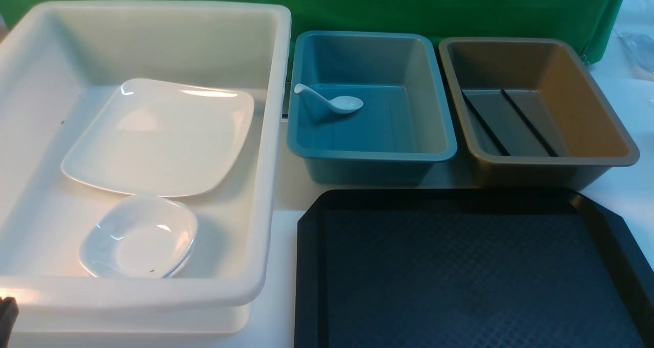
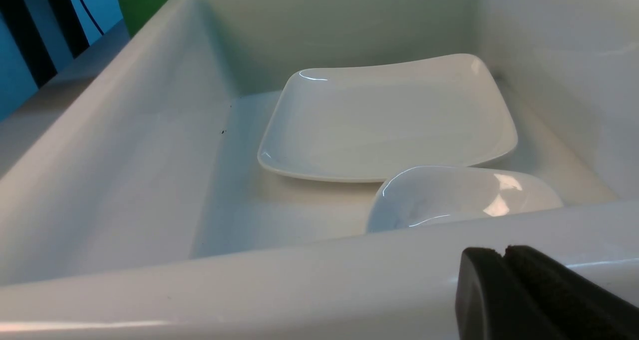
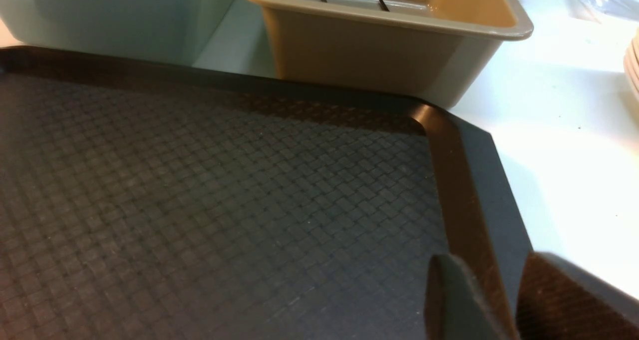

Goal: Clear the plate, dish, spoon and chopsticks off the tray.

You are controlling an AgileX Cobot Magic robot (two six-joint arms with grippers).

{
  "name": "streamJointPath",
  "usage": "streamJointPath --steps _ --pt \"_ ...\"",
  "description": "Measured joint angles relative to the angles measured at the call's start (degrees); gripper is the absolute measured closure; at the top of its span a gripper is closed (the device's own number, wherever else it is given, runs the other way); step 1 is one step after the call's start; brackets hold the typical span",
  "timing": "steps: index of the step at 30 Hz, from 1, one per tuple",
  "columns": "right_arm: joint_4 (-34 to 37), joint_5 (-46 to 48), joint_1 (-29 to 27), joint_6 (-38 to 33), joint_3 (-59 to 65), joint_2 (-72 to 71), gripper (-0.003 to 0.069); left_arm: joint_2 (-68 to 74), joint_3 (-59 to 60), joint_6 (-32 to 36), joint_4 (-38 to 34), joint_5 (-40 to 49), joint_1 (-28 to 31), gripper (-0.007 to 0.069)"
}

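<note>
The black tray (image 1: 460, 266) (image 3: 199, 195) lies bare at the front right. The white plate (image 1: 158, 138) (image 2: 389, 120) rests inside the big white tub (image 1: 153, 36), and the small white dish (image 1: 140, 235) (image 2: 459, 195) sits just in front of it. In the blue tub (image 1: 409, 128) lies the spoon (image 1: 337, 102). Both chopsticks (image 1: 529, 123) (image 3: 382, 4) lie in the brown tub (image 1: 577, 92). My left gripper (image 2: 504, 252) is shut and empty, outside the white tub's near rim (image 2: 249, 280). My right gripper (image 3: 491, 265) hangs open over the tray's right rim, holding nothing.
The three tubs stand in a row behind and left of the tray, and green cloth (image 1: 460, 5) hangs behind them. White tabletop (image 3: 564, 170) shows to the right of the tray. The edge of a pale stack (image 3: 632, 65) shows at the far right.
</note>
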Motion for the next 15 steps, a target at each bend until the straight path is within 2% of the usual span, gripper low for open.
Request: streamJointPath --steps 15 --pt "0.00 0.00 0.00 0.00 0.00 0.00 0.0421 0.00 0.00 0.00 0.19 -0.05 -1.70 0.0608"
